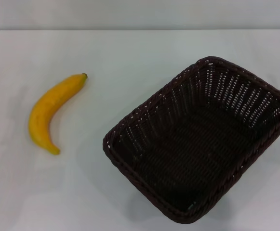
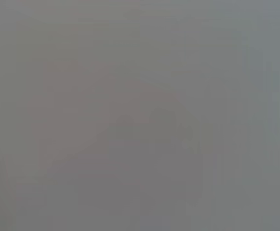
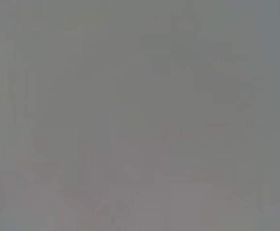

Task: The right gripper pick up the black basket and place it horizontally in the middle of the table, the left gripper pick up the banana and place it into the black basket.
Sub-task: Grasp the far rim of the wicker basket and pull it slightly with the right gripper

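On table (image 1: 130, 53): banana (image 1: 50, 113) left, black basket (image 1: 202, 139) right; wrist views blank, claws unseen.

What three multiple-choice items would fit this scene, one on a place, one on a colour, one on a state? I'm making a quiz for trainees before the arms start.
1. Where does the banana lie on the table?
A. inside the basket
B. to the robot's left of the basket, apart from it
C. leaning on the basket's rim

2. What colour is the black basket?
A. white
B. red
C. very dark brown-black

3. What is the basket's state?
A. upright, empty, set at an angle to the table's edge
B. turned upside down
C. upright and holding fruit

Answers:
1. B, since bare table shows between the two in the head view.
2. C, as its woven sides look near black.
3. A, since its open inside shows only weave and its sides run askew.

Neither gripper is in view.
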`<state>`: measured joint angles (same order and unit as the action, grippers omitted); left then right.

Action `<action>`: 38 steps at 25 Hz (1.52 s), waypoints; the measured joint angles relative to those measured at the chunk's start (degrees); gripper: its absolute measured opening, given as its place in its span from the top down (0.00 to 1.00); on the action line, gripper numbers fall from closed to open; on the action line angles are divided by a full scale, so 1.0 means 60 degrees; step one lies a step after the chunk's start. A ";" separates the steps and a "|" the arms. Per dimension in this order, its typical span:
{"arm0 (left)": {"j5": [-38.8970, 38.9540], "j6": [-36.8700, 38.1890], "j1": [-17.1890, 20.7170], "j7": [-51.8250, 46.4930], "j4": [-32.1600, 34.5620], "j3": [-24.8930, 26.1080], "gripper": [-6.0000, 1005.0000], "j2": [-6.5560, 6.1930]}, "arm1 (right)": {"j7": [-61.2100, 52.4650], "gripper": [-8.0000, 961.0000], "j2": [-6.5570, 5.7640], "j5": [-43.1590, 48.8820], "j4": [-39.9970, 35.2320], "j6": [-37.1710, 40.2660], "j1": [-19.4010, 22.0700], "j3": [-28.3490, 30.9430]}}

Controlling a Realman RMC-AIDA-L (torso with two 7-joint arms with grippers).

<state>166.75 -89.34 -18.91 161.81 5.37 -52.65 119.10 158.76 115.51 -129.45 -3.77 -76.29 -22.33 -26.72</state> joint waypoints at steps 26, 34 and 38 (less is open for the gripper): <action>0.0079 -0.0002 0.0233 -0.0062 -0.0038 0.0000 0.14 0.0013 | -1.1626 0.09 -0.0288 0.6437 -0.9617 0.2263 0.0740 -0.3787; 0.0060 0.0000 0.0267 -0.0071 -0.0056 -0.0023 0.14 0.0013 | -1.7132 0.09 -0.0990 1.2047 -1.1517 -0.0403 -0.1646 -0.3803; 0.0054 -0.0002 0.0291 -0.0074 -0.0060 -0.0035 0.14 0.0013 | -1.8455 0.09 -0.1285 1.3474 -1.1474 -0.2260 -0.2979 -0.3765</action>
<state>167.08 -89.36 -17.16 161.37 5.01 -52.86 119.18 48.03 107.80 -48.60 -72.61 -89.84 -40.20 -49.31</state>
